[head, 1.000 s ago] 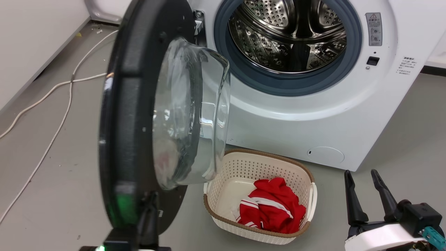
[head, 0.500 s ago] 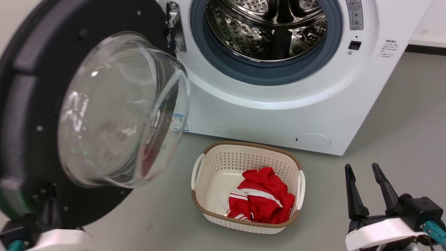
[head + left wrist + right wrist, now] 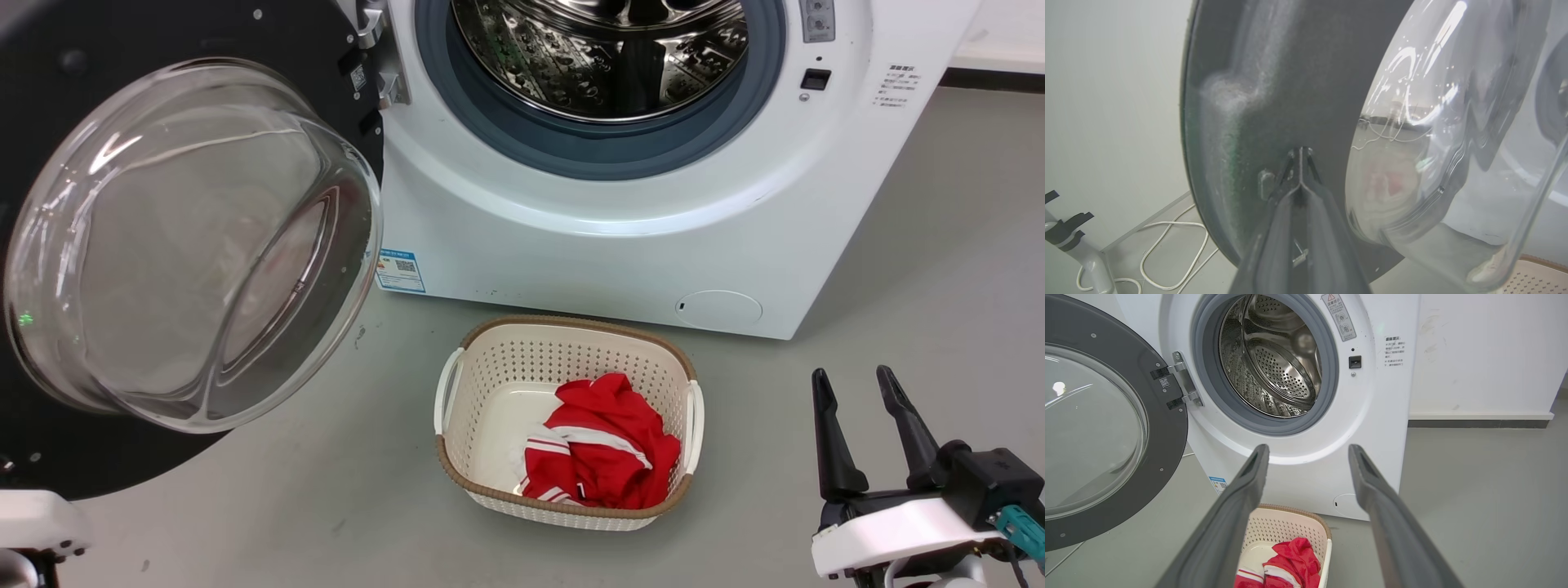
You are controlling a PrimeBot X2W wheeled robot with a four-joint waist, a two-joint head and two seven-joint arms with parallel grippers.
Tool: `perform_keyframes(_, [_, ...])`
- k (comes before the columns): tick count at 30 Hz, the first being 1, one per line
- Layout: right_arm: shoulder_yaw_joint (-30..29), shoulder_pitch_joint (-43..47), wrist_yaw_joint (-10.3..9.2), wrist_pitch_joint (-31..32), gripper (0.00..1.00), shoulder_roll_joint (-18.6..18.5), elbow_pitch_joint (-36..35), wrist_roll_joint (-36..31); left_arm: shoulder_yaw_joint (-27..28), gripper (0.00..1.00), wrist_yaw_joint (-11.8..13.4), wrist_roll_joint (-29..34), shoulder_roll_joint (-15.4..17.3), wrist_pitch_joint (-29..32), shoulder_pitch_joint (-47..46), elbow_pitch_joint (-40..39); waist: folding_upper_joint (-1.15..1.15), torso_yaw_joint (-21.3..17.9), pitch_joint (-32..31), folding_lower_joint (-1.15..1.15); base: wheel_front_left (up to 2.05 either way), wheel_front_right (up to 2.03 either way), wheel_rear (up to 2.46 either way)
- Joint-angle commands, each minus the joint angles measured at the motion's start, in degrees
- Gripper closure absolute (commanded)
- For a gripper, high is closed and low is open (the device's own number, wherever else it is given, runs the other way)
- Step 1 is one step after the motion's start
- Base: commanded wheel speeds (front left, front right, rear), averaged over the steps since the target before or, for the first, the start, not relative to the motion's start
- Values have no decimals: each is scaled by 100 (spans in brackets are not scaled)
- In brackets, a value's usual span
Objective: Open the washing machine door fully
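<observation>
The washing machine (image 3: 571,245) stands white with its steel drum (image 3: 604,57) exposed. Its round black door (image 3: 204,33) with the bulging glass bowl (image 3: 188,245) is swung wide to the left on its hinge (image 3: 371,49). In the left wrist view my left gripper (image 3: 1300,153) is shut, its tips touching the door's (image 3: 1274,81) inner black ring beside the glass. My right gripper (image 3: 853,384) hangs open at the lower right, well away from the machine (image 3: 1372,416) and holding nothing; its fingers (image 3: 1249,477) frame the machine's lower front panel.
A cream perforated basket (image 3: 563,359) with a red garment (image 3: 604,445) sits on the grey floor in front of the machine. White cable (image 3: 1167,245) loops on the floor by the left wall (image 3: 1106,102), behind the door.
The door has swung from roughly edge-on to wide open toward the left, with my left gripper following it. The head camera has shifted too. The right gripper stays where it was.
</observation>
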Motion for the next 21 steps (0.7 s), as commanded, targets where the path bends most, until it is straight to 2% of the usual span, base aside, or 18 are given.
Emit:
perform_keyframes(1, [-2, -66, -2, -27, 0, 7, 12, 4, 95, 100, -51, 78, 38, -35, -120, 110, 0, -24, -10, 0, 0, 0, 0])
perform_keyframes(7, [25, -77, -2, -67, 0, 7, 76, 99, 448, 100, -164, 381, -320, -27, 97, 102, 0, -143, -53, 0, 0, 0, 0])
perform_keyframes(13, [46, 15, -2, -112, 0, 7, 174, 142, 698, 100, -251, 749, -995, -28, 605, -569, 0, -195, -196, 0, 0, 0, 0])
perform_keyframes(17, [40, 69, -2, -128, 0, 6, 196, 140, 609, 100, -361, 970, -1356, -28, 883, -959, 0, -186, -288, 0, 0, 0, 0])
perform_keyframes(21, [47, 123, -2, -156, 0, 6, 178, 99, 246, 100, -503, 1309, -1791, -28, 1162, -1383, 0, -170, -385, 0, 0, 0, 0])
